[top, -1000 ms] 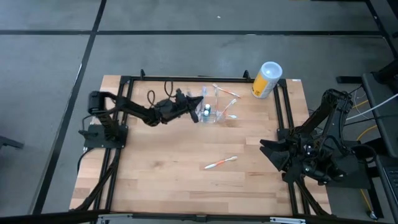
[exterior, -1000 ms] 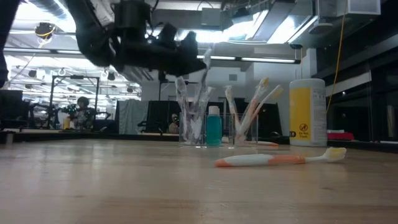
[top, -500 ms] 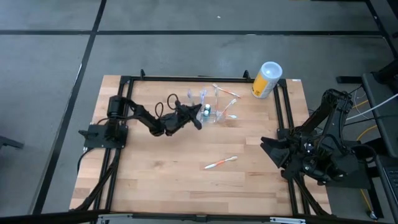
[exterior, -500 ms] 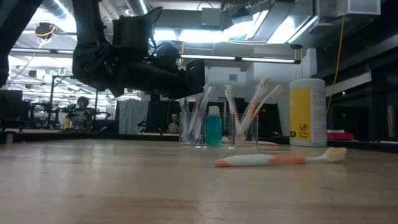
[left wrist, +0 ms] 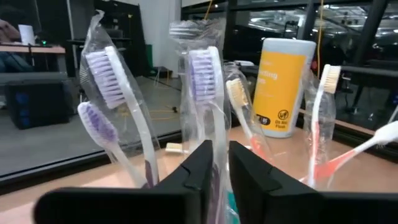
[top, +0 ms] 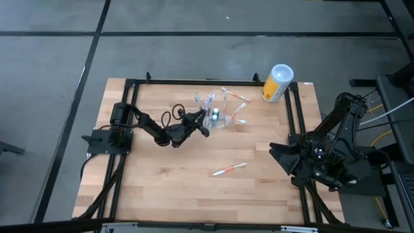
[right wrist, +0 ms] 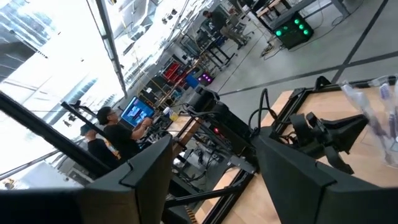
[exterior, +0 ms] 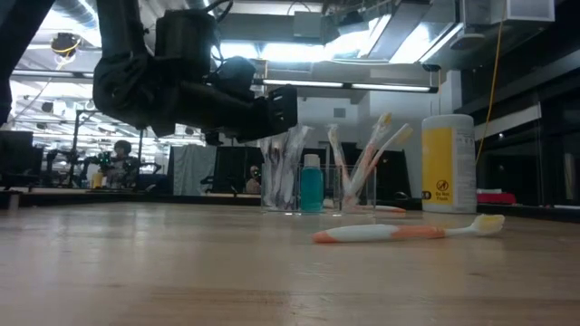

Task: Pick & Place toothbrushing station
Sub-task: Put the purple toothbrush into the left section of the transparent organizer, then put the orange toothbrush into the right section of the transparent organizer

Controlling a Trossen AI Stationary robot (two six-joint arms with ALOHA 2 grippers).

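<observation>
Hovering just at 9 o'clock of the clear plastic toothbrushing station (top: 223, 115), the dark left gripper (top: 206, 122) has its 2 fingers (left wrist: 198, 171) drawn to a narrow gap, holding nothing. That station stands upright near the wooden table's (top: 168, 181) far edge, with wrapped toothbrushes in it. A yellow cylinder canister (top: 277, 83) stands at its 2 o'clock. The right gripper (top: 279, 155) waits at the table's 3 o'clock edge, fingers partly open.

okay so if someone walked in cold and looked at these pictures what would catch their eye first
Probably the clear station bristling with wrapped toothbrushes near the table's far edge, with the left end effector raised close beside it, fingers nearly together. Next, the yellow canister at the far right corner, and a lone orange-and-white toothbrush lying flat mid-table. The right end effector waits at the right edge.
</observation>
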